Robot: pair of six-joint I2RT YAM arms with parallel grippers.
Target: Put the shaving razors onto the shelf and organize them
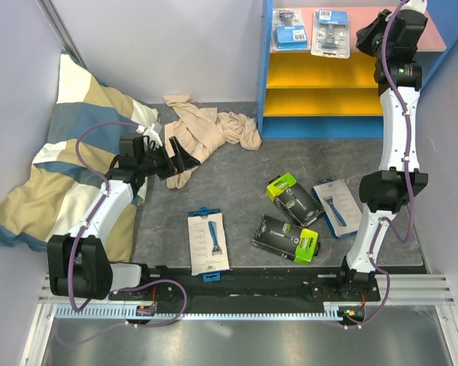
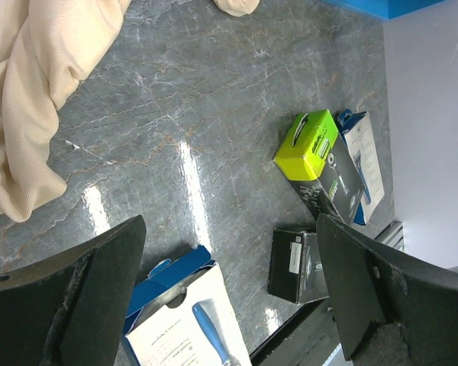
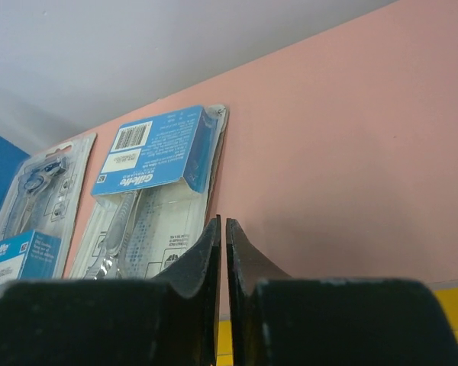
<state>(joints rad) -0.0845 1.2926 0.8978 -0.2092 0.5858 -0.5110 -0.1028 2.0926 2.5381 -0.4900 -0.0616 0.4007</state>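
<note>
From above, the shelf (image 1: 263, 76) stands at the far right of the desk (image 1: 237, 168). Two blisters lie side by side on its pink board (image 1: 435, 34), the left blister (image 1: 290, 30) and the right blister (image 1: 330, 32). The right arm stretches to that board, with the right gripper (image 1: 362, 36) just beside the right blister; this view does not show how its jaws stand. Four packs lie on the desk. The left white box (image 1: 208, 242) is near the arm bases and the near black box (image 1: 287, 238) is to its right. The far black box (image 1: 288, 197) lies beyond that, lime end away from the bases, and the right white box (image 1: 337, 207) lies against it. The left gripper (image 1: 180, 158) is spread at the edge of the cloth (image 1: 214, 130), with the pillow (image 1: 61, 175) to its left. In the left wrist view, the left gripper (image 2: 229, 229) holds its fingers (image 2: 84, 305) wide apart over the desk (image 2: 214, 114). The cloth (image 2: 30, 99) is at upper left and the left white box (image 2: 191, 328) is low between the fingers. The near black box (image 2: 294, 263), far black box (image 2: 324, 164) and right white box (image 2: 366, 156) are to the right. In the right wrist view, the right gripper (image 3: 222, 236) is pressed together, only a hairline between its fingers (image 3: 191, 267), over the pink board (image 3: 351, 152). The right blister (image 3: 156, 191) lies just to its left and the left blister (image 3: 38, 198) beyond that. A strip of yellow board (image 3: 450, 305) shows at lower right.
</note>
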